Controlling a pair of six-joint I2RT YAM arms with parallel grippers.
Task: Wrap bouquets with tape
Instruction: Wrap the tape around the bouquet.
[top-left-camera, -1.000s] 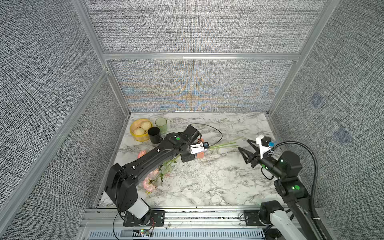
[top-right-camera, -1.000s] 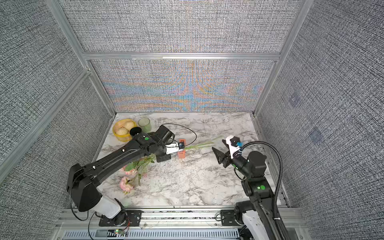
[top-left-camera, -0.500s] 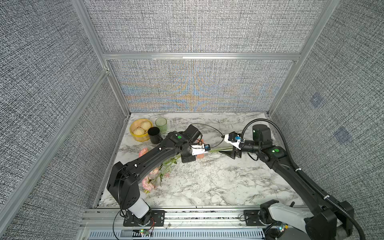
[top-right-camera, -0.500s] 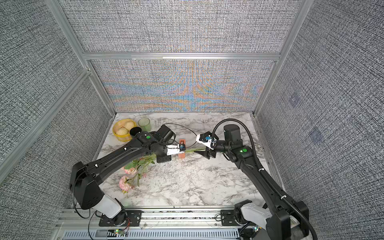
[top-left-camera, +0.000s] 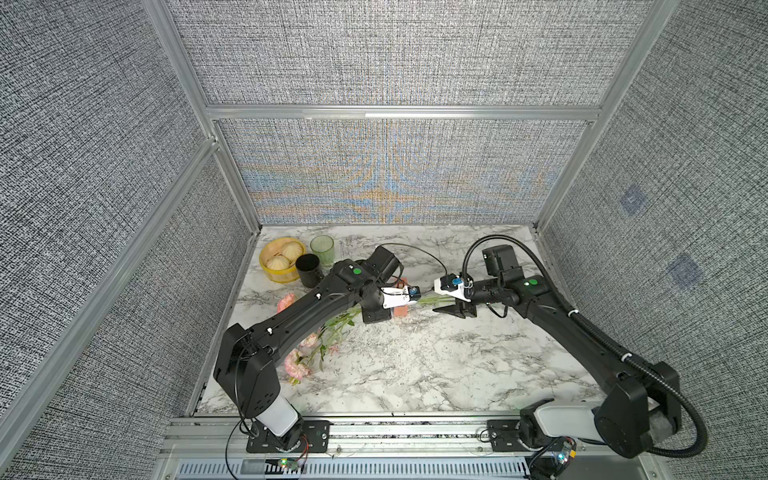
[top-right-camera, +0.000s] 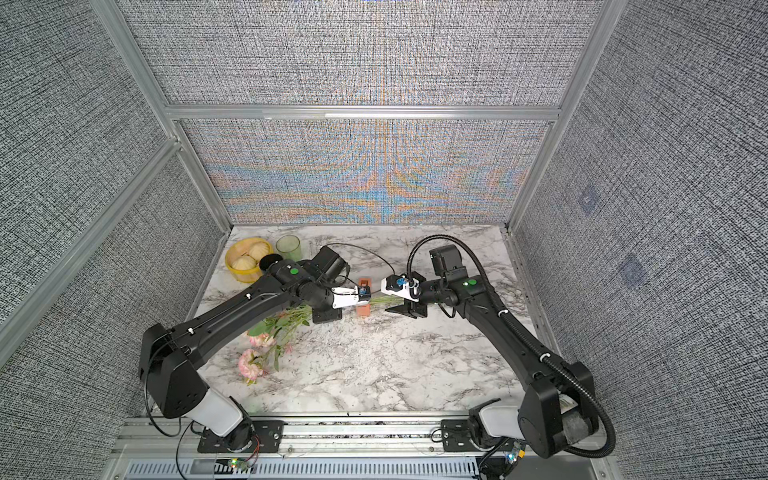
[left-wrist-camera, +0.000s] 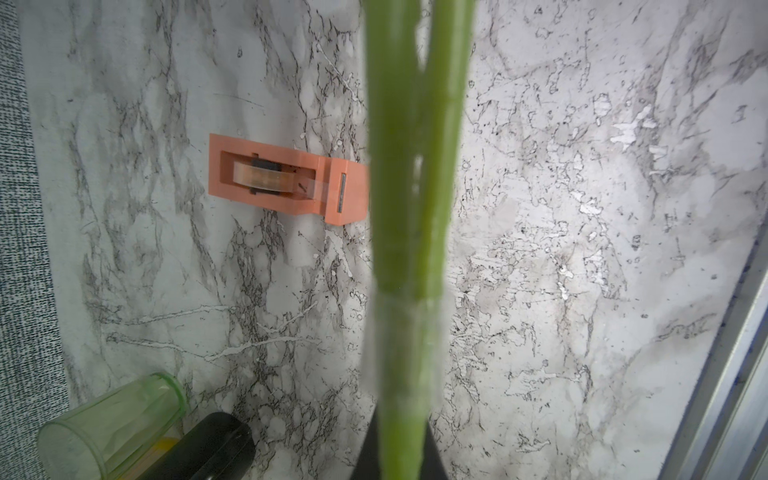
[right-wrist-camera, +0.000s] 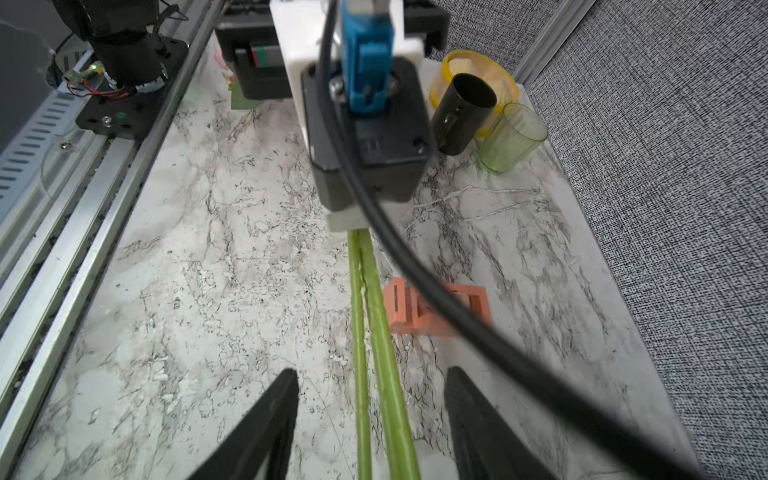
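Bouquet (top-left-camera: 297, 365): judged light, blooms crushable, lying near left; thin stems (right-wrist-camera: 376, 332) (likely slippery) clamped in left gripper (top-left-camera: 384, 311), straddled untouched by spread right gripper (right-wrist-camera: 370, 374) beside tape dispenser (left-wrist-camera: 286, 178). Best gripped at stems.

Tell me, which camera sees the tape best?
The left wrist view: the tape lies close, its roll showing, only its end behind stems. In the right wrist view a cable crosses it. Both top views show it tiny.

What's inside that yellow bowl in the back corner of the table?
Two pale round buns show in the yellow bowl. The black cup standing in front covers part of the bowl, so whatever lies behind it cannot be seen.
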